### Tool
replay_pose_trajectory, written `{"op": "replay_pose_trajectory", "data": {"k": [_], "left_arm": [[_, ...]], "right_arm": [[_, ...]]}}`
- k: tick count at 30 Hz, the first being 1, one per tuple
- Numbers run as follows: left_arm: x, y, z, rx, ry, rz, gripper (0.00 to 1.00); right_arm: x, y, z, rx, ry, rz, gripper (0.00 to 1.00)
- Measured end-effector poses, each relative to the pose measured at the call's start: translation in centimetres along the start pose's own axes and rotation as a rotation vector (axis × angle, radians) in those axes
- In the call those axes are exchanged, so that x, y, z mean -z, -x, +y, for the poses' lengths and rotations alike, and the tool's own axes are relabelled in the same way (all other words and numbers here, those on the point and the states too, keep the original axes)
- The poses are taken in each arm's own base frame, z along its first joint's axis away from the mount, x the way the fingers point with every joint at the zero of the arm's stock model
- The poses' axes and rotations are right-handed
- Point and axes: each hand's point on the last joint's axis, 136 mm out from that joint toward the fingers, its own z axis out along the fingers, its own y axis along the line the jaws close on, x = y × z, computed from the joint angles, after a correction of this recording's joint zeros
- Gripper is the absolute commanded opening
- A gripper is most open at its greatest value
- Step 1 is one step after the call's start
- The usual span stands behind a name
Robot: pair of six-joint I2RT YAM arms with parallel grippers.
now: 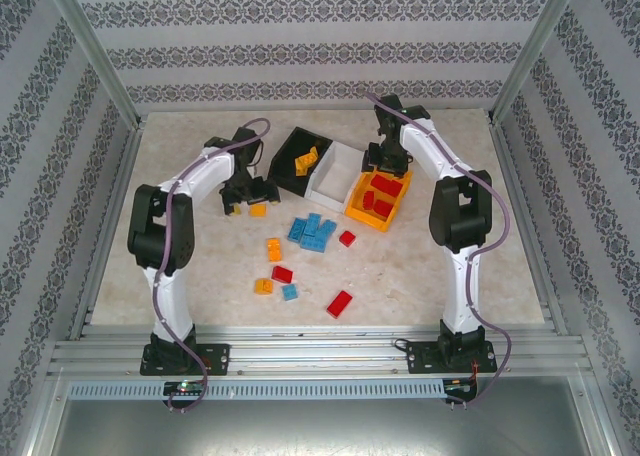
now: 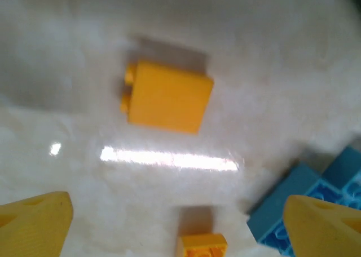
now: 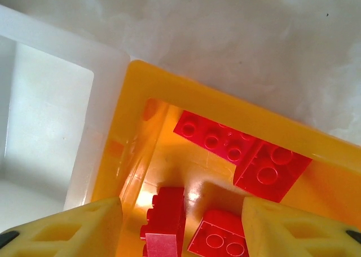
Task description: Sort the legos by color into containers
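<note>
Looking down, I see the table point(image 1: 440, 276) with a black bin point(image 1: 290, 168), white bin point(image 1: 336, 166) and orange bin point(image 3: 127, 116) in a row. My right gripper point(image 3: 180, 209) hovers half open and empty over the orange bin's red legos point(image 3: 225, 141). My left gripper point(image 2: 177, 203) hangs wide open and empty above an orange lego point(image 2: 166, 96). Loose legos point(image 1: 312, 231) lie mid-table.

Orange bin point(image 3: 169, 88) glossy plastic; red legos point(image 3: 214, 136) shiny, studded; table point(image 3: 254, 43) smooth, marbled, reflective.

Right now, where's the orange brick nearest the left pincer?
In the top view, the orange brick lies on the table left of centre, just right of the left pincer and in front of the black bin.
</note>
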Motion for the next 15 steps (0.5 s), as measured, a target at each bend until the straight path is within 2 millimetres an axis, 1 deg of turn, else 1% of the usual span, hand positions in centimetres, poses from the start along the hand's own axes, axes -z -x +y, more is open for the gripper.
{"op": "replay_pose_trajectory", "data": {"k": [4, 7, 12, 15], "left_arm": [[-0.9, 1.7, -0.1, -0.089, 0.042, 0.005, 0.88], [-1.6, 2.3, 0.2, -0.142, 0.073, 0.018, 0.87], [-2.3, 2.1, 0.8, -0.198, 0.105, 0.051, 0.83], [-2.5, 1.8, 0.9, -0.218, 0.111, 0.067, 0.81]], "right_arm": [[0.5, -0.5, -0.2, -0.004, -0.001, 0.002, 0.59], [1.9, -0.9, -0.3, -0.010, 0.001, -0.012, 0.59], [5.0, -1.0, -0.3, -0.019, 0.011, -0.069, 0.59], [6.1, -1.1, -0.4, -0.021, 0.013, -0.091, 0.59]]}}
